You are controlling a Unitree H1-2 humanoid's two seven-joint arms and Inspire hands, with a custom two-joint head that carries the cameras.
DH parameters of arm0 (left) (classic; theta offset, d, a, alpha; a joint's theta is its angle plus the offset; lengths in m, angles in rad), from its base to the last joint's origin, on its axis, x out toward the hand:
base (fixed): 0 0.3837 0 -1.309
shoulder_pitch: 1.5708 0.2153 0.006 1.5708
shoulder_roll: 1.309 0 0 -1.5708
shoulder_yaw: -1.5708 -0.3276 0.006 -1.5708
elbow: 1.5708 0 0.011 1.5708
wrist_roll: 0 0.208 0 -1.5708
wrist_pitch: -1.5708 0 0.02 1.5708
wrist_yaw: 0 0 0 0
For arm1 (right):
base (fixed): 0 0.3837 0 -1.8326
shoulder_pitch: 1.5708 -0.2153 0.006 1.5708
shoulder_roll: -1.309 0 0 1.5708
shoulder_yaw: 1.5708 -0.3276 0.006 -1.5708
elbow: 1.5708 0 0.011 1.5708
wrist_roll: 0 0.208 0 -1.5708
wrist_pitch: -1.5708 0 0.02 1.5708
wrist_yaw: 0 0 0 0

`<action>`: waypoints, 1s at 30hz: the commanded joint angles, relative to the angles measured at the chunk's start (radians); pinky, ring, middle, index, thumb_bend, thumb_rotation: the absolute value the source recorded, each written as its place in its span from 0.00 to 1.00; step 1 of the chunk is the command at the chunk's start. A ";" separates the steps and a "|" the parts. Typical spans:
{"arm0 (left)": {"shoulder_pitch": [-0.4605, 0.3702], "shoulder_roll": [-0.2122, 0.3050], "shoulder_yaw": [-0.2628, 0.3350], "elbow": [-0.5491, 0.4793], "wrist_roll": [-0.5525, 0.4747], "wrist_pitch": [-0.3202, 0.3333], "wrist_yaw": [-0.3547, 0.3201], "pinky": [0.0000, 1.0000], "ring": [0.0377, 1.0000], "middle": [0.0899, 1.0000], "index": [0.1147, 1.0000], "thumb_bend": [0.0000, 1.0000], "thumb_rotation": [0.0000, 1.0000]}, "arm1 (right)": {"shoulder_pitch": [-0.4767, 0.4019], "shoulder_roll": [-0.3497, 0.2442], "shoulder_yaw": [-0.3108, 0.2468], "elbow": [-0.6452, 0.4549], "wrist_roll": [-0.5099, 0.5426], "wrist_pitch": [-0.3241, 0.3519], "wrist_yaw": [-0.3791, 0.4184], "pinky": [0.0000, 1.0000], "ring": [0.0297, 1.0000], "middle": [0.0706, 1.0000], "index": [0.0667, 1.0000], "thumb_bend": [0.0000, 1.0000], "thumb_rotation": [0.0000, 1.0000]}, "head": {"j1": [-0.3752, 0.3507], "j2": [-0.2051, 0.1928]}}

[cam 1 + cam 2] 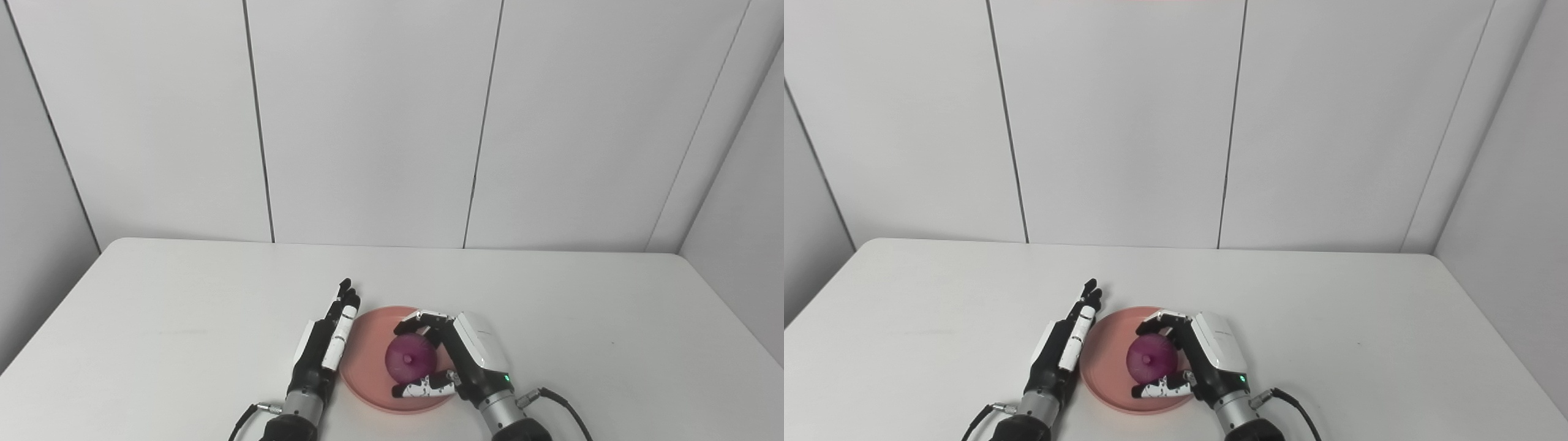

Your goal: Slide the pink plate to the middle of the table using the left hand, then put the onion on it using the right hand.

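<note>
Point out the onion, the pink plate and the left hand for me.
onion (409, 360), left eye view, middle of its purple skin.
pink plate (367, 358), left eye view, bare left part.
left hand (1056, 352), right eye view, back of the hand.

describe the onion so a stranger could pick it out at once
On the white table, near its front edge, sits a pink plate. The onion is above it, cupped by the right hand: the only round, purple thing there.

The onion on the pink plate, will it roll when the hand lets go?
Probably a little: the onion looks round and smooth-skinned. The pink plate has a raised rim, which should likely stop it. The right hand is curled around it.
</note>
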 commanded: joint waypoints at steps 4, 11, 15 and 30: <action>-0.010 -0.027 -0.018 -0.013 -0.002 0.039 -0.022 1.00 1.00 1.00 0.98 0.54 1.00 | -0.011 -0.019 -0.008 -0.043 0.016 -0.089 -0.025 0.73 0.82 0.85 0.84 0.69 0.42 | -0.001 -0.002; -0.012 -0.024 -0.021 -0.014 0.002 0.035 -0.022 1.00 1.00 1.00 0.98 0.53 1.00 | 0.008 -0.026 -0.021 -0.074 0.050 -0.119 -0.004 0.84 0.90 0.93 0.92 0.72 0.59 | -0.003 -0.002; -0.012 -0.026 -0.020 -0.010 -0.001 0.031 -0.021 1.00 1.00 1.00 0.98 0.53 1.00 | 0.024 -0.035 -0.032 -0.111 0.093 -0.123 0.031 0.92 0.95 0.96 0.96 0.72 0.72 | -0.002 -0.002; -0.001 -0.021 -0.013 -0.024 -0.013 0.033 -0.024 1.00 0.99 0.98 0.96 0.54 1.00 | 0.074 -0.040 -0.134 -0.159 0.193 -0.117 0.048 0.88 0.94 0.97 0.97 0.74 1.00 | -0.007 0.004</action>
